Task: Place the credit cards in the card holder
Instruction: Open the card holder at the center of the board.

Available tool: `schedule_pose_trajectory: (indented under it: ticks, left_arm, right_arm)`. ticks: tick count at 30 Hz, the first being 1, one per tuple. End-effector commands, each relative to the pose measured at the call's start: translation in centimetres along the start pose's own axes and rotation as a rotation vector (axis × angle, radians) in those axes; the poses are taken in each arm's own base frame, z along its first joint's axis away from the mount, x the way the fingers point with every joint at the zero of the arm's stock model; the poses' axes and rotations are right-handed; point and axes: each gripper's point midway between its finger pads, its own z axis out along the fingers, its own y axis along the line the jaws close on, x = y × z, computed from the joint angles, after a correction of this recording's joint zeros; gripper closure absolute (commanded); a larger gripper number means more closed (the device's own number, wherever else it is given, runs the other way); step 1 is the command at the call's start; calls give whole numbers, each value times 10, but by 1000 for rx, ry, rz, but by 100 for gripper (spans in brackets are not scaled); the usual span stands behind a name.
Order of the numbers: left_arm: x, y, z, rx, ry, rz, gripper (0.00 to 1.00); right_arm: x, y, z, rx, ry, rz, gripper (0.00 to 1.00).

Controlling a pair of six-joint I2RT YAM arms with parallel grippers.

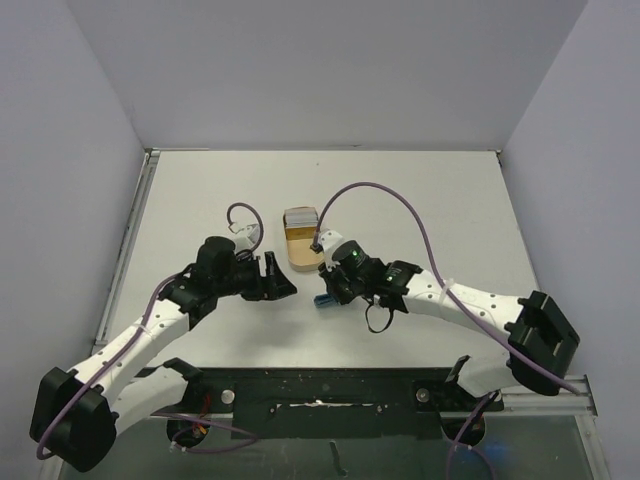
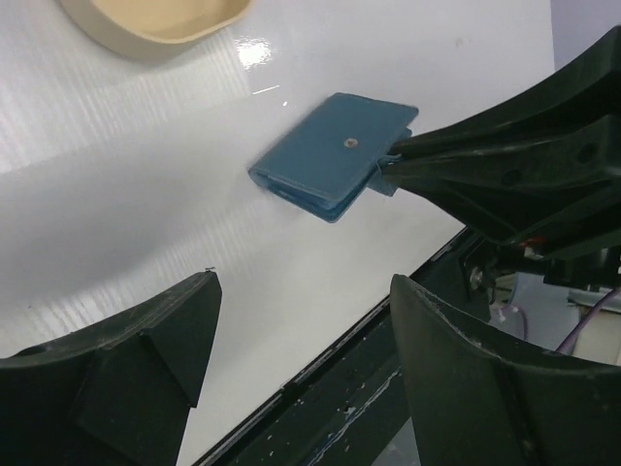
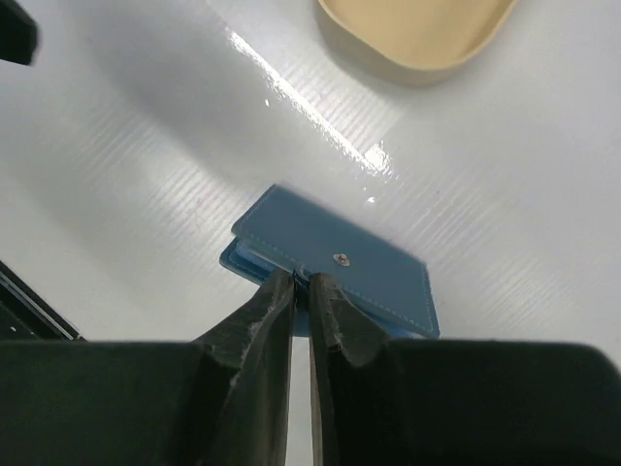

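Note:
The teal-blue card holder is folded shut, snap stud up, held above the white table between the arms; in the top view only a small blue corner shows. My right gripper is shut on the holder's snap tab at its near edge. The right fingers reach in from the right in the left wrist view. My left gripper is open and empty, a short way left of the holder. The credit cards, a grey-white stack, lie at the far end of the tan tray.
The tan oblong tray lies just beyond the holder; its rim shows in both wrist views. The table's dark front rail runs along its near edge. Grey walls enclose the table.

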Motion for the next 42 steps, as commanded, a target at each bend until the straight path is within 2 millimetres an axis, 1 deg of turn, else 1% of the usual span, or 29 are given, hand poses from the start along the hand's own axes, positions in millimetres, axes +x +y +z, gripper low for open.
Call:
schedule_pose_trajectory:
  ticks: [1, 3, 5, 11, 14, 15, 18, 20, 23, 26, 27, 30, 34, 36, 38, 42]
  left_arm:
    - [-19, -26, 3, 86, -96, 212, 31]
    - [-13, -37, 8, 155, -83, 258, 32]
    - [-10, -47, 13, 204, -89, 306, 32]
    - [-18, -48, 30, 214, -119, 303, 32]
    - [-19, -43, 41, 187, -105, 253, 33]
    - [-18, -40, 44, 175, -100, 231, 33]
    - [-17, -36, 52, 162, -102, 166, 34]
    - [-18, -34, 55, 153, -122, 104, 35]
    - [-15, -25, 59, 123, -140, 46, 35]
    - [-9, -24, 64, 129, -143, -5, 36]
    - [-9, -25, 65, 134, -146, -22, 36]
    - [-4, -25, 70, 134, -131, -58, 37]
    - [-9, -21, 67, 110, -168, -96, 38]
    - [-18, -22, 57, 109, -210, -112, 38]
    - [-26, -14, 48, 79, -241, -137, 38]
    - [-40, 9, 24, -4, -298, -220, 38]
  right_arm:
    - [-44, 11, -19, -76, -231, -123, 100]
    - [-50, 11, -23, -84, -258, -162, 100]
    - [-52, 10, -25, -79, -259, -194, 99]
    - [-44, 0, -24, -66, -259, -221, 98]
    - [-39, -5, -23, -65, -260, -209, 98]
    - [-33, -5, -21, -68, -257, -202, 98]
    - [-23, -11, -21, -52, -274, -165, 98]
    - [-20, -20, -24, -19, -306, -128, 98]
    - [-16, -30, -31, 3, -361, -70, 98]
    - [-10, -42, -37, 40, -413, 3, 98]
    - [-10, -42, -40, 38, -434, 19, 98]
    - [-15, -37, -50, -7, -509, 32, 98]
    - [-27, -27, -52, -60, -561, -40, 98]
    - [-33, -19, -50, -94, -554, -87, 98]
    - [-39, -8, -43, -150, -526, -136, 98]
    - [-61, 13, -38, -232, -530, -222, 98]
